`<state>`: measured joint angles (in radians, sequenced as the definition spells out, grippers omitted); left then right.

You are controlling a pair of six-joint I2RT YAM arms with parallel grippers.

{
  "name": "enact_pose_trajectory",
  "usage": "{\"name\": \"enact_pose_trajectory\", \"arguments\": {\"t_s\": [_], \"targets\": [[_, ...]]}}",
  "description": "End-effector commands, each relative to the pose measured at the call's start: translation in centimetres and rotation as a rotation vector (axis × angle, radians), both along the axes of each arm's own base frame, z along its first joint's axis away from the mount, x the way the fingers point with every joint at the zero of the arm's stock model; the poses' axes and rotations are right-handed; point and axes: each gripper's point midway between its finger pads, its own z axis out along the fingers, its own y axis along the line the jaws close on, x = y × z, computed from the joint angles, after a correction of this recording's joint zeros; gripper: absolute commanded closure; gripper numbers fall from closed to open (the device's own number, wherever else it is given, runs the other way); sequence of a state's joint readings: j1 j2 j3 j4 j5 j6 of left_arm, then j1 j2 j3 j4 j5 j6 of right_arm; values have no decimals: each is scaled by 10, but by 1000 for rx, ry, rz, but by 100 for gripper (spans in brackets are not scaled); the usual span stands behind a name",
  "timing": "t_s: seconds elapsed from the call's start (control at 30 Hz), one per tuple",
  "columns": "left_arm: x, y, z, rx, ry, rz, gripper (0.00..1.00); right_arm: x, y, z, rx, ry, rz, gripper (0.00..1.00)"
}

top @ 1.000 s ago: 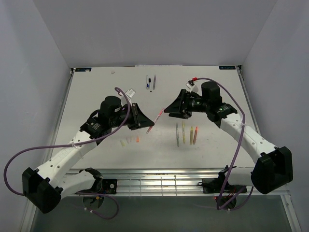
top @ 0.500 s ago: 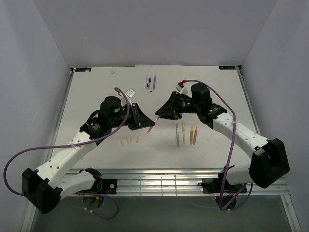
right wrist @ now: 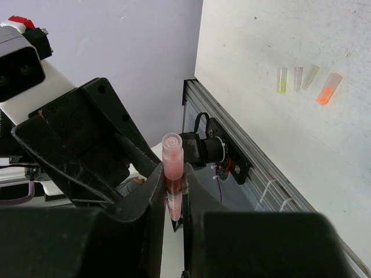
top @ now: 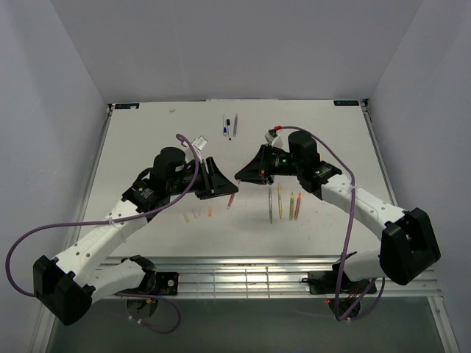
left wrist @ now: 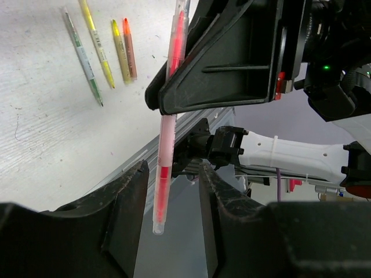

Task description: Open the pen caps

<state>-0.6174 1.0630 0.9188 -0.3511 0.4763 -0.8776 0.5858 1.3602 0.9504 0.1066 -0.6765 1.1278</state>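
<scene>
Mid-table, off the surface: R end effector (right wrist: pixel 173 184) is clamped on the pink pen (left wrist: pixel 166 145). L end effector (left wrist: pixel 171 179) has fingers apart, w/ the pen's clear-tipped end in the gap, not pinched. Can't tell if its cap's on. Four loose pen caps (right wrist: pixel 282 80) sit in a row on the table (top: pixel 147 140), betw. L arm & near edge rail (top: pixel 243 276). Four uncapped pens (top: pixel 280 200) lie to their R; three more pens (top: pixel 227 126) lie near the back edge. Bare table shows far L & far R.
</scene>
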Motion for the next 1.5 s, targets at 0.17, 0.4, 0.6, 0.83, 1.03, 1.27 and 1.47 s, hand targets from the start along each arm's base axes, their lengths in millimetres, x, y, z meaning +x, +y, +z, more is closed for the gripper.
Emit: {"name": "enact_pose_trajectory", "arguments": {"t_s": [0.17,0.4,0.6,0.83,1.03,1.27,1.47], "targets": [[-15,6,6,-24,-28,-31,50,1,3,7,26,-31,2,92],[-20,5,-3,-16,5,-55,52,4,4,10,37,-32,-3,92],[-27,5,-9,-14,26,-79,56,9,5,11,40,-30,-7,92],[-32,2,-11,-16,38,-112,84,18,8,14,50,-29,-11,92],[-37,5,-19,-9,60,-115,100,42,7,23,60,-40,-41,92],[-48,10,-33,-5,89,-125,100,112,-9,27,51,-45,-142,92],[-63,17,-45,-7,104,-127,100,174,-16,38,36,-68,-192,92]]}}
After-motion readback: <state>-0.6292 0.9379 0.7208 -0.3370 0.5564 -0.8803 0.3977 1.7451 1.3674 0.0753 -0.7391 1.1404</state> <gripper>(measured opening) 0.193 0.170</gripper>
